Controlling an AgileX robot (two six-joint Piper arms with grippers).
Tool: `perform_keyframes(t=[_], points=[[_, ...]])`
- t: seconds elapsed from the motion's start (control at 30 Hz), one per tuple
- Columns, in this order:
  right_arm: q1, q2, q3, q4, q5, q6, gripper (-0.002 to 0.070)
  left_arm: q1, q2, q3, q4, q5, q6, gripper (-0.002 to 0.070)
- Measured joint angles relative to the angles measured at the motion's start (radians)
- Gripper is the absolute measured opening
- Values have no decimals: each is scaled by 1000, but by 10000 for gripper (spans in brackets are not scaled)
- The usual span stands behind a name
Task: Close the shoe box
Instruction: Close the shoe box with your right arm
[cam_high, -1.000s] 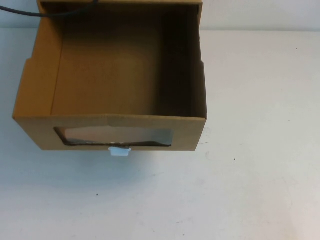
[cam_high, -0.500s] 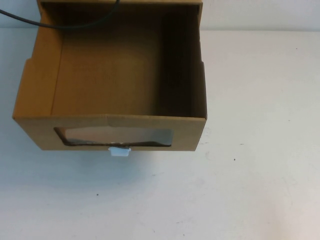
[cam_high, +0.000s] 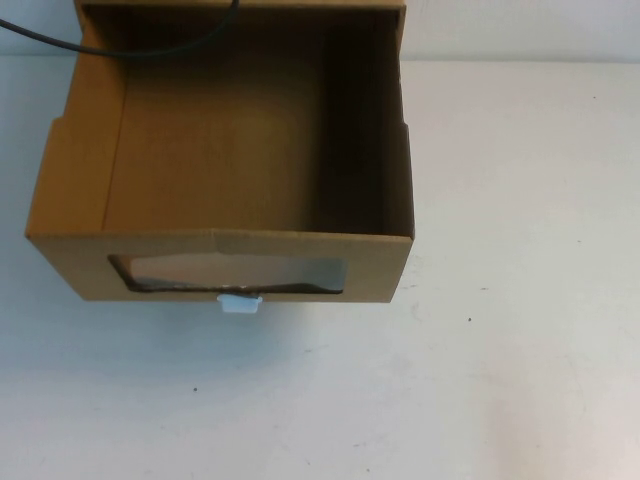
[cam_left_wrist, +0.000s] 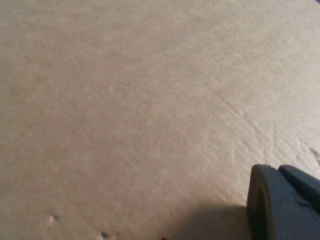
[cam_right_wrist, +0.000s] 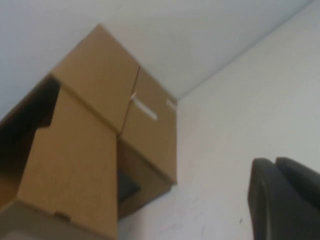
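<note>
The shoe box (cam_high: 225, 165) was seen pulled open at the table's (cam_high: 520, 300) far left, neither left gripper (cam_left_wrist: 285, 205) nor right gripper (cam_right_wrist: 285, 200) showing its grip state.

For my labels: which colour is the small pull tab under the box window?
White; the pull tab shows best in the high view.

The left gripper (cam_left_wrist: 287, 202) shows one dark grey-blue piece with a rounded, thick edge. The right gripper (cam_right_wrist: 285, 197) looks the same: dark, smooth, rounded. A thin black cable (cam_high: 120, 45) curves.
</note>
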Motion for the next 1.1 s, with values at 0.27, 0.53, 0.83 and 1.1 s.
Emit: perform_keyframes(t=[0.27, 0.53, 0.83, 1.1], points=[[0, 353, -375, -158, 549, -23, -12, 0, 2, 0, 0, 0, -9, -5], [0, 757, -713, -120, 742, -260, -11, 0, 2, 0, 0, 0, -32, -5], [266, 1046, -953, -49, 703, -355, -11, 0, 2, 0, 0, 3, -36, -5], [720, 1229, -1081, -373, 554, -67, -11, 0, 2, 0, -3, 4, -38, -5]])
